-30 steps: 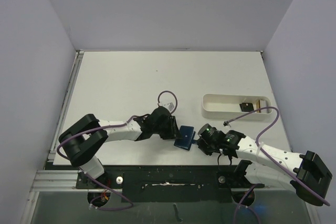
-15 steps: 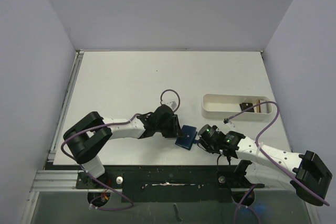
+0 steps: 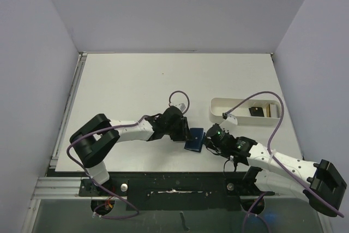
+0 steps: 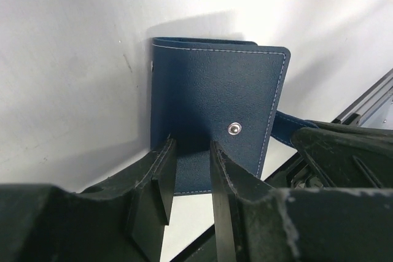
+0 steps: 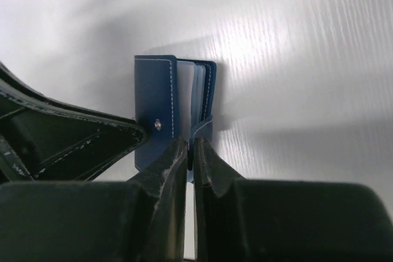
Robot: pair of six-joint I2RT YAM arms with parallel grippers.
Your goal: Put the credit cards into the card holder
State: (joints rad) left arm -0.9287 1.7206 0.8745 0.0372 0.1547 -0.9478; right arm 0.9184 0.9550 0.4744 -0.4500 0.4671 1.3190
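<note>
The left claw (image 4: 189, 170) has its fingers apart, their tips over the near edge of the card holder (image 4: 209, 90); whether they press on the cover I cannot tell. The right claw (image 5: 191, 151) has its fingers drawn together at the holder's open edge, with the tip of the closing strap (image 4: 285, 128) at them; whether the strap is nipped I cannot tell.

The holder sits on the white table (image 3: 125, 85) near its near edge, about mid-width, between the two claws. The left wrist view shows its navy cover face-on, with white stitching and a metal snap stud (image 4: 234, 128). The right wrist view shows it edge-on, slightly agape, with pale inner pockets (image 5: 198, 90).

Only the top view takes in the white tray (image 3: 218, 114) to the far right of the holder. In it lie two credit cards: a dark card (image 3: 255, 111) and a tan card (image 3: 271, 110). A small white tag (image 3: 228, 116) on the right arm's cable is too small to read.
</note>
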